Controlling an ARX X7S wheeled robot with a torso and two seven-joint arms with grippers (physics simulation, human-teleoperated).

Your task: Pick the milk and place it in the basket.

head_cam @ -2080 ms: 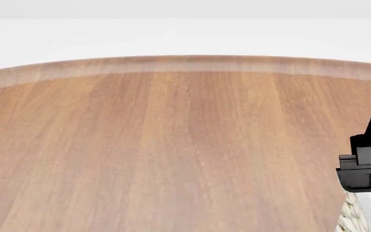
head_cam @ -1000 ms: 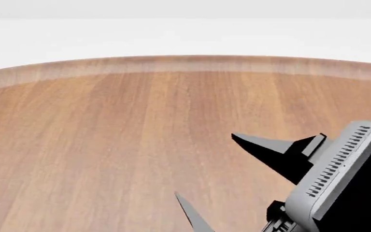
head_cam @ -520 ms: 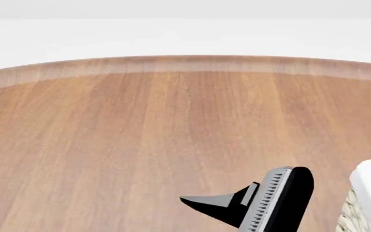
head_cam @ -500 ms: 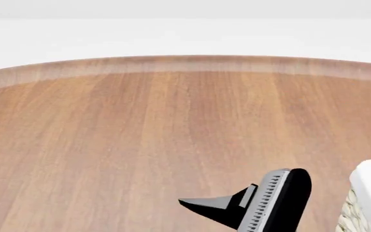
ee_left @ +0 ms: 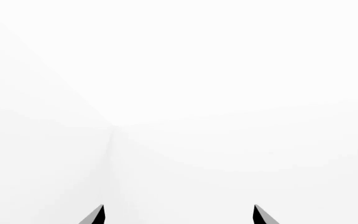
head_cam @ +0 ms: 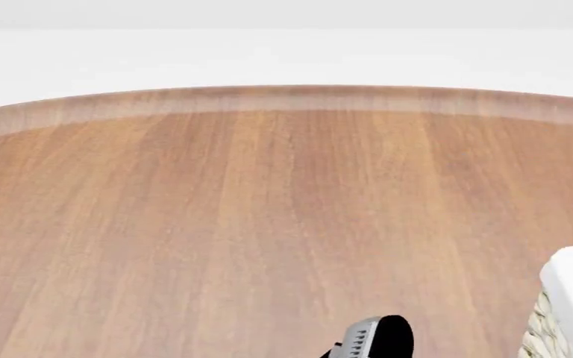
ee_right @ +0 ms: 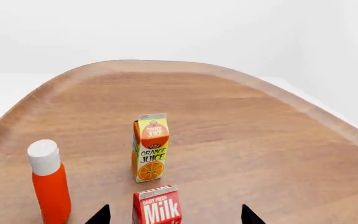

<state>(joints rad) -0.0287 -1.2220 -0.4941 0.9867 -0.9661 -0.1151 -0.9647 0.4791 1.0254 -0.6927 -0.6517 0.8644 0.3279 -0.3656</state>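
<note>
The right hand [ee_right: 173, 215] has dropped almost out of the head view over the last second: where part of its body and a finger stood over the counter [head_cam: 266, 209], only a rounded grey-black end now pokes up at the lower edge. In its own wrist view the two dark fingertips stand spread wide, with nothing between them, so the hand is released and empty.

Nearest to it, directly ahead and framed between those tips, is the milk [ee_right: 158, 205], upright on the wood, not yet touched. Just beyond the milk, in the same line, stands the orange juice carton [ee_right: 150, 147], and off to one side of the milk is an orange bottle with a white cap [ee_right: 50, 184]. Judging by this, the descent has lined the hand up for a grasp, and the next move is likely a short advance to close on the carton without nudging the juice behind it.

The basket [head_cam: 570, 298] shows only as a corner at the head view's right edge, beside the hand.

The left hand [ee_left: 177, 214] is likewise spread open, facing blank white.
</note>
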